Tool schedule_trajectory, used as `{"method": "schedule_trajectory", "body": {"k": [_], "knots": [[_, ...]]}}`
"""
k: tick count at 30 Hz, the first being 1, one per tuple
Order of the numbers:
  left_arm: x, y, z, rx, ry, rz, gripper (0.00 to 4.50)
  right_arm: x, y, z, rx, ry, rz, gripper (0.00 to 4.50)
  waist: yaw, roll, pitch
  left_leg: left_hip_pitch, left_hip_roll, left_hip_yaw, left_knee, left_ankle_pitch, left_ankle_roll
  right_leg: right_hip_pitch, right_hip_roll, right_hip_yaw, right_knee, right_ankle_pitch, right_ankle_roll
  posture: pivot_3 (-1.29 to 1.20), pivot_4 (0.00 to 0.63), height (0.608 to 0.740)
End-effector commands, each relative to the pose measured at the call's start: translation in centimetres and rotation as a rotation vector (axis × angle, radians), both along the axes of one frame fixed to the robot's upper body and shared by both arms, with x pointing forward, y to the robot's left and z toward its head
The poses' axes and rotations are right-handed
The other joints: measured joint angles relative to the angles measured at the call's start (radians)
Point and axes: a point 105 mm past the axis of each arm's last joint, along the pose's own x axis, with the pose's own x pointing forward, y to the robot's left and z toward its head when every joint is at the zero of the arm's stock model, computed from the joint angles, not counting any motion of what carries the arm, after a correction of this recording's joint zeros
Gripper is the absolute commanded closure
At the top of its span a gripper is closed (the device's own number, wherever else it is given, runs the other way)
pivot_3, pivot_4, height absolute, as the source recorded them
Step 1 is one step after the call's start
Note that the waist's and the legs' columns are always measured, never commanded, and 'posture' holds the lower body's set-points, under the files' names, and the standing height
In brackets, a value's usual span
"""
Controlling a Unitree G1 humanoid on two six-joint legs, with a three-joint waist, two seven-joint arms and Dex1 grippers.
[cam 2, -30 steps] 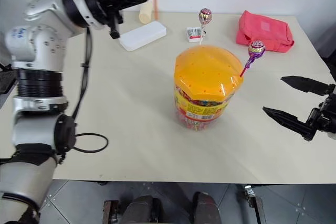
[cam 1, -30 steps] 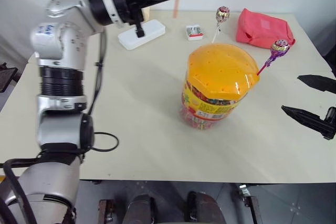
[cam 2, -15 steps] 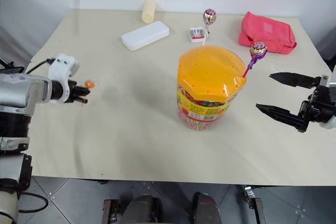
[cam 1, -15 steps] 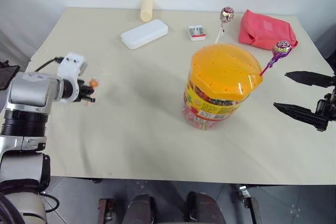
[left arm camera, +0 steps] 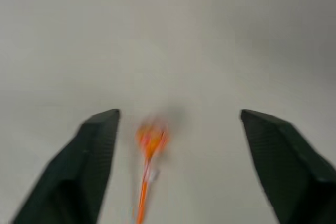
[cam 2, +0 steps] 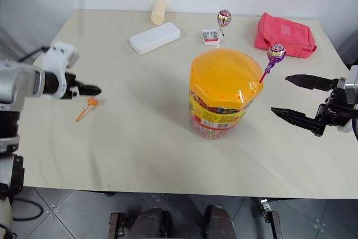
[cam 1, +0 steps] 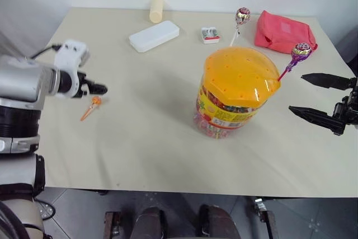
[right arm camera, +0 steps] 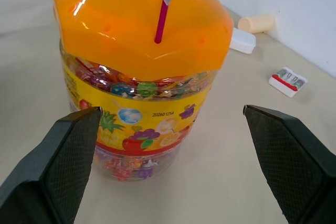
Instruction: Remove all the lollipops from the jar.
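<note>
- Fingers of the left gripper (left arm camera: 176, 145) stand spread wide with nothing between them; in the left wrist view the gold-red lollipop (cam 1: 91, 106) lies on the pale surface (cam 1: 151, 138) in the gap, touching neither finger.
- Fingers of the right gripper (cam 1: 313, 96) are likewise parted and empty, pointing toward the jar (cam 1: 235, 90) from the right edge of the frame, near it but not touching.
- In the left eye view the gold-red lollipop rests flat at mid-left, just below the left gripper, well apart from the jar, so I judge this one as already removed and set down.
- Standing near the centre of the frame, the jar keeps its domed orange lid (cam 1: 239, 74) on, with the yellow-red label and coloured sweets showing through the clear wall.
- Two lollipops remain stuck in the lid: the purple-gold lollipop (cam 1: 300, 50) leans out at the jar's right side on a pink-purple stick, and the pink-silver lollipop (cam 1: 242, 14) rises behind the jar on a white stick.
- Along the upper part of the frame lie a flat white box (cam 1: 153, 36), a cream cylinder (cam 1: 156, 8), a small white-and-red item (cam 1: 209, 34) and a red pouch (cam 1: 282, 31).
- Step in hand, as I read it: the drop-off of the first lollipop is finished and the second pick is about to begin.
- Next move likely calls for the left gripper to line its fingers up either side of the pink-silver lollipop's stick, close on it, and draw it up out of its hole without tipping the jar.
</note>
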Motion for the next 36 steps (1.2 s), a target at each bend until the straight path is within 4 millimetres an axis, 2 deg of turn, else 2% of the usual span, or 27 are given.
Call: {"method": "schedule_trajectory", "body": {"k": [1, 6, 8, 10, 15, 18, 23, 31, 34, 36], "knots": [[0.4, -3.8, 2.8, -0.039, -0.104, -0.186, 0.05, -0.4, -0.5, 1.2, -0.018, -0.055, -0.020, 0.00, -0.001, 0.000, 0.000, 0.000, 0.000, 0.000, 0.000, 0.000, 0.000, 0.000, 0.000, 0.000, 0.000, 0.000, 0.000, 0.00, 0.150, 0.740], [1.4, -10.0, 6.0, -0.109, -0.376, -0.563, 0.05, -0.6, -0.5, 1.4, -0.010, -0.071, -0.028, 0.00, -0.001, 0.000, 0.000, 0.000, 0.000, 0.000, 0.001, 0.000, 0.000, 0.000, 0.000, 0.000, 0.000, 0.000, 0.000, 0.00, 0.150, 0.740], [1.0, -13.1, 7.3, -0.187, -0.540, -0.760, 0.05, -0.7, -0.5, 1.5, -0.004, -0.081, -0.035, 0.00, -0.001, 0.000, 0.000, 0.000, 0.000, 0.000, 0.001, 0.000, 0.000, 0.000, 0.000, 0.000, 0.000, 0.000, 0.000, 0.00, 0.150, 0.740], [0.4, -15.2, 8.2, -0.276, -0.651, -0.905, 0.05, -0.9, -0.5, 1.6, 0.000, -0.088, -0.044, 0.00, 0.000, 0.000, 0.000, -0.001, 0.000, 0.000, 0.003, 0.000, 0.000, -0.001, 0.000, -0.001, 0.000, 0.000, 0.000, 0.00, 0.150, 0.740], [-0.4, -18.4, 9.5, -0.438, -0.762, -1.113, 0.05, -1.6, -0.8, 1.6, 0.005, -0.097, -0.076, 0.00, -0.002, 0.000, 0.000, -0.002, 0.000, 0.001, 0.003, 0.000, 0.000, -0.001, 0.000, -0.001, 0.001, 0.000, 0.000, 0.00, 0.150, 0.740], [-0.2, -20.7, 10.3, -0.545, -0.721, -1.191, 0.05, -2.4, -1.0, 1.6, 0.013, -0.111, -0.101, 0.00, 0.004, -0.001, 0.000, -0.003, 0.000, 0.001, 0.004, 0.000, 0.001, -0.001, 0.000, -0.001, 0.000, 0.000, 0.000, 0.00, 0.150, 0.740], [0.1, -22.8, 10.1, -0.551, -0.657, -1.257, 0.05, -3.1, -1.1, 1.9, 0.018, -0.127, -0.125, 0.00, 0.003, -0.001, 0.000, -0.003, -0.001, 0.002, 0.005, -0.001, 0.003, -0.001, -0.001, -0.001, 0.000, 0.001, 0.002, 0.00, 0.150, 0.740], [1.1, -25.3, 8.1, -0.484, -0.464, -1.257, 0.05, -4.0, -1.4, 2.0, 0.020, -0.144, -0.165, 0.00, 0.002, -0.001, 0.000, -0.003, -0.001, 0.002, 0.005, -0.002, 0.003, -0.001, -0.001, -0.001, -0.001, 0.001, 0.002, 0.00, 0.150, 0.740], [1.1, -26.2, 8.4, -0.478, -0.463, -1.255, 0.62, -4.3, -1.4, 1.9, 0.024, -0.148, -0.177, 0.00, 0.002, -0.001, 0.001, -0.003, -0.001, 0.002, 0.005, -0.002, 0.003, -0.001, -0.001, -0.001, -0.001, 0.001, 0.002, 0.00, 0.150, 0.740], [1.1, -26.6, 8.3, -0.466, -0.453, -1.251, 1.23, -4.4, -1.4, 1.9, 0.025, -0.149, -0.180, 0.00, 0.001, -0.001, 0.001, -0.004, -0.001, 0.001, 0.005, -0.002, 0.003, -0.001, -0.001, -0.001, -0.001, 0.001, 0.002, 0.00, 0.150, 0.740]]}}
